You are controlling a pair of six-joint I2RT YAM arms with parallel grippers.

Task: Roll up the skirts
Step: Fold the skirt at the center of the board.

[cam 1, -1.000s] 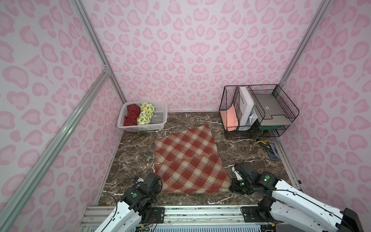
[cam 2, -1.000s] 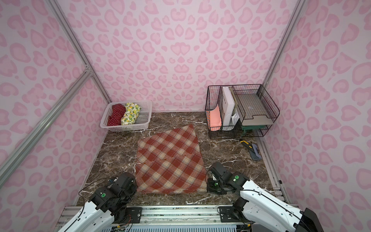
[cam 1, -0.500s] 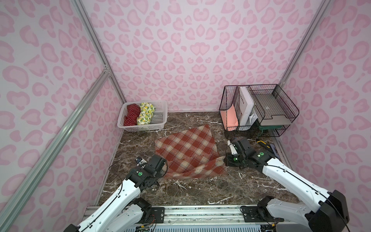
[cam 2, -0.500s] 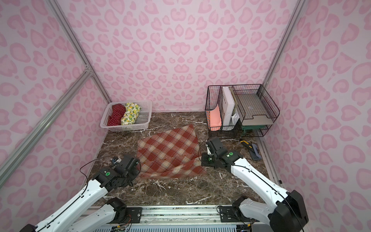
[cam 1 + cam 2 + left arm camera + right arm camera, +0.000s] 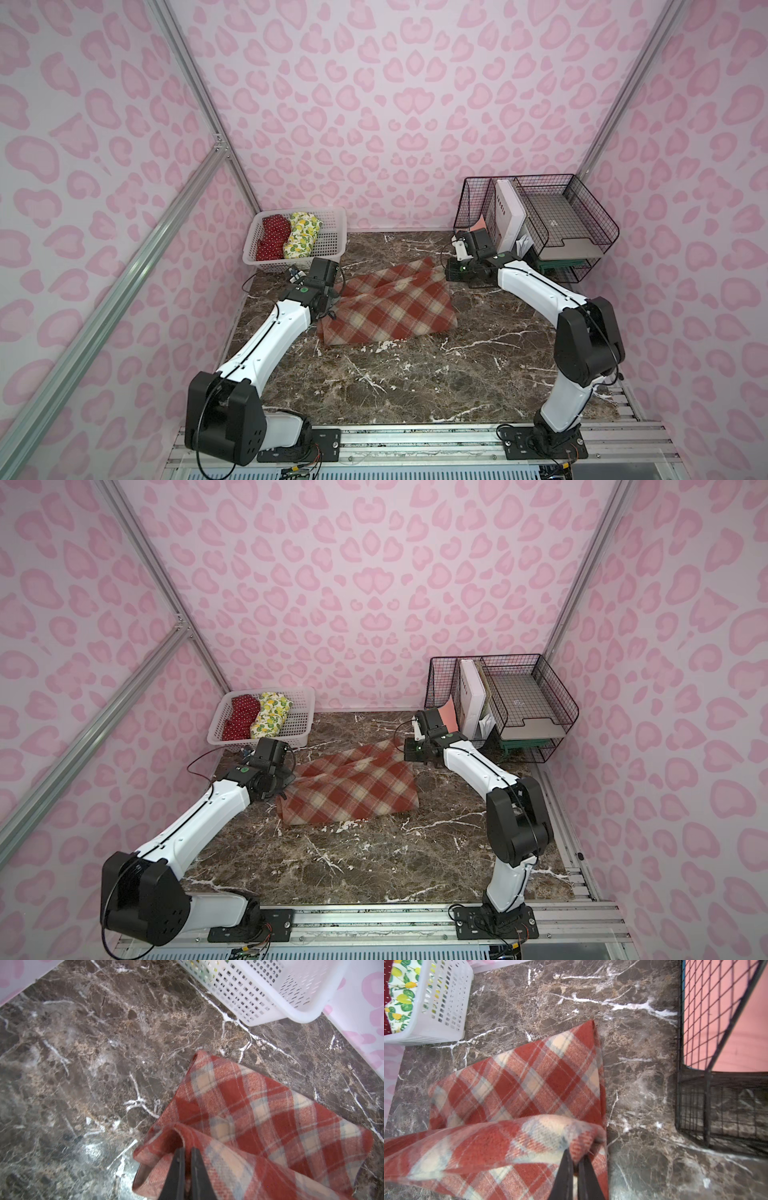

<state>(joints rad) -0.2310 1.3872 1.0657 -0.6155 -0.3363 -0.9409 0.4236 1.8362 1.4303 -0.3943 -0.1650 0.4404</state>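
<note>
Two arms have carried the near edge of the rust-orange and cream plaid skirt point(image 5: 390, 305) point(image 5: 353, 789) toward 12 o'clock. A second ago it lay flat and open on the marble worktop point(image 5: 415, 374), with both arms low at its 6 o'clock corners. Half a second ago that edge was folded about halfway up. Now the cloth is doubled over itself into a shorter, thicker shape, loosely rumpled along its far side, and it sits at the middle of the worktop, slightly toward 12 o'clock. The left fingers point(image 5: 180, 1155) are pinched together on a raised fold at the skirt's 9 o'clock side, and the right fingers point(image 5: 568, 1159) are clamped on a lifted corner at about 1 o'clock, with the layer below lying flat. At 10 o'clock the white perforated basket point(image 5: 332, 245) has not moved, and it holds the rolled red polka-dot skirt point(image 5: 272, 237) beside the rolled lemon-print skirt point(image 5: 303, 235). The black wire organizer point(image 5: 582, 216) stands at 2 o'clock, just beyond the right arm's wrist.
</note>
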